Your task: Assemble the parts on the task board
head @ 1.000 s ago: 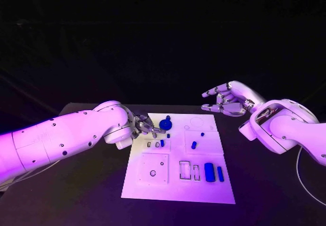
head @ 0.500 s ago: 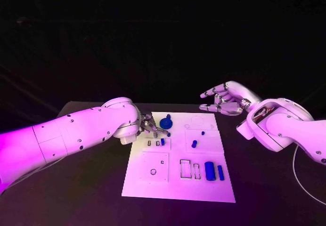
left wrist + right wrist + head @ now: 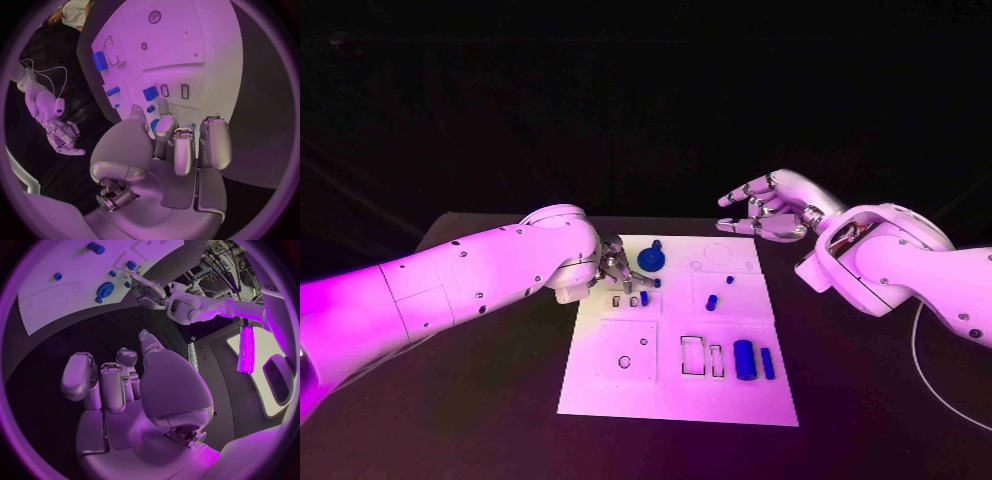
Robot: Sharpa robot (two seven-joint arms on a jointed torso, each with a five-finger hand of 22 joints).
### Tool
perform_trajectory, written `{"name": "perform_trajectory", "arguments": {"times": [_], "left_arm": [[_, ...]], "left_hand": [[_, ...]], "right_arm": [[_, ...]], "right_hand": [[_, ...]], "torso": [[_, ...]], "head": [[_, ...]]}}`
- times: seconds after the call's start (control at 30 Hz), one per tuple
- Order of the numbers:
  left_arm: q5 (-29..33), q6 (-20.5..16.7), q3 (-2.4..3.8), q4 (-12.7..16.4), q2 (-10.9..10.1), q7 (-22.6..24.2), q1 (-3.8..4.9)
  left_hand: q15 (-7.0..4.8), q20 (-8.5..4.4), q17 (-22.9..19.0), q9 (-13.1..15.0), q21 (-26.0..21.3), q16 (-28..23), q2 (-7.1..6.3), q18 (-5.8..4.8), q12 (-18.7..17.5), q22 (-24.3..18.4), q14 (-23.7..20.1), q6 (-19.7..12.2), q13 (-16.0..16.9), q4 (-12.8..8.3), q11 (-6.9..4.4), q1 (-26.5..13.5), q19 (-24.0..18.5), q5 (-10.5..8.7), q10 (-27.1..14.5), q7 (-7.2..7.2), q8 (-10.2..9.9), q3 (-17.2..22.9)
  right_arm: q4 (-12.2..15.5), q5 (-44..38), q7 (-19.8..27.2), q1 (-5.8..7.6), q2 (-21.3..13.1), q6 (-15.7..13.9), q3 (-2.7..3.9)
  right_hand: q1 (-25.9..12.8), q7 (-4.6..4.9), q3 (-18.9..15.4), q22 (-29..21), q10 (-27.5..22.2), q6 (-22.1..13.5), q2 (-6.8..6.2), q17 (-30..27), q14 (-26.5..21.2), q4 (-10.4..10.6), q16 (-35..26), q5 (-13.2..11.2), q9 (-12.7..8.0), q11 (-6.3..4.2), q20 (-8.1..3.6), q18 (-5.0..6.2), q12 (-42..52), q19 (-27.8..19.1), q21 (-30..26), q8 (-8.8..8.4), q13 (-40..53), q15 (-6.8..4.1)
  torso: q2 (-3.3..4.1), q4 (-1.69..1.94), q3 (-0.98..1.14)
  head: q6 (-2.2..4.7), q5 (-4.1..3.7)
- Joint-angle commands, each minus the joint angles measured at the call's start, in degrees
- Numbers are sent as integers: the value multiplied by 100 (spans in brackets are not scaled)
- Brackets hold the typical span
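The white task board [image 3: 610,395] lies in the middle of the black table [image 3: 473,420], blue parts on it — a round one [image 3: 652,262] near its upper edge, two bars [image 3: 753,363] at lower right. The left hand [image 3: 616,271] rests over the board's upper left corner, fingers curled down; whether it holds anything I cannot tell. The right hand [image 3: 764,209] hovers at upper right — fingers apart, holding nothing.

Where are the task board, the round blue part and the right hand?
task board [image 3: 678,405], head view, bare near edge.
round blue part [image 3: 652,263], head view, its top face.
right hand [image 3: 764,210], head view, middle of the hand.
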Motion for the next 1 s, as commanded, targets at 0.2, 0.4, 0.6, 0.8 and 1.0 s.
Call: {"name": "perform_trajectory", "arguments": {"times": [0.2, 0.4, 0.6, 0.8, 1.0], "left_arm": [[-46, 179, -7, -111, 123, -4, -30], [-38, 157, -8, -136, 184, 6, -44], [-23, 181, -8, -164, 223, 12, -49], [18, 270, -12, -217, 272, 19, -51], [38, 323, -21, -273, 324, 29, -55]], "left_hand": [[-44, -7, 1509, 36, 24, 14, 45, -109, 39, 11, 613, -52, 11, -11, -3, 17, 34, -25, 52, -10, 49, -40], [-46, -9, 1509, 54, 25, 14, 59, -109, 43, 14, 613, -59, 16, -14, -5, 46, 34, -24, 54, -12, 57, -47], [-47, -10, 1509, 66, 26, 14, 70, -109, 44, 16, 613, -63, 19, -15, -6, 65, 33, -23, 56, -13, 62, -50], [-48, -12, 1509, 94, 31, 14, 102, -111, 52, 25, 613, -73, 31, -20, -7, 116, 34, -22, 61, -15, 73, -53], [-49, -14, 1509, 124, 38, 14, 129, -113, 67, 38, 613, -82, 51, -27, -9, 172, 36, -21, 71, -17, 85, -55]], "right_arm": [[-19, -14, -24, -7, 33, 84, 1], [-38, -14, -31, -11, 58, 102, 1], [-54, -52, -48, -13, 68, 101, 1], [-64, -97, -70, -13, 85, 113, 0], [-68, -107, -84, -13, 96, 131, 0]], "right_hand": [[-29, 6, -4, -7, -8, 42, 24, -9, 261, 26, -22, 40, 8, -34, -14, 52, -10, -36, -33, 27, 3, -36], [-29, 6, -4, -7, -8, 42, 24, -9, 261, 26, -22, 40, 8, -34, -14, 52, -10, -36, -33, 27, 3, -36], [-28, 4, -2, -11, -5, 46, 39, -9, 262, 32, -24, 52, 8, -36, -17, 53, -7, -36, -37, 33, 5, -38], [-24, 3, 4, -12, -4, 48, 58, -11, 262, 36, -27, 62, 8, -38, -19, 53, -5, -35, -38, 38, 5, -40], [-22, 2, 7, -11, 1, 49, 68, -11, 263, 39, -28, 69, 8, -39, -20, 52, 3, -34, -38, 41, 12, -41]], "torso": [[-1, 23, 0], [-6, 38, 2], [-3, 51, 1], [-2, 59, 2], [2, 63, 1]], "head": [[-30, -16], [-41, -24], [-47, -29], [-59, -41], [-66, -57]]}}
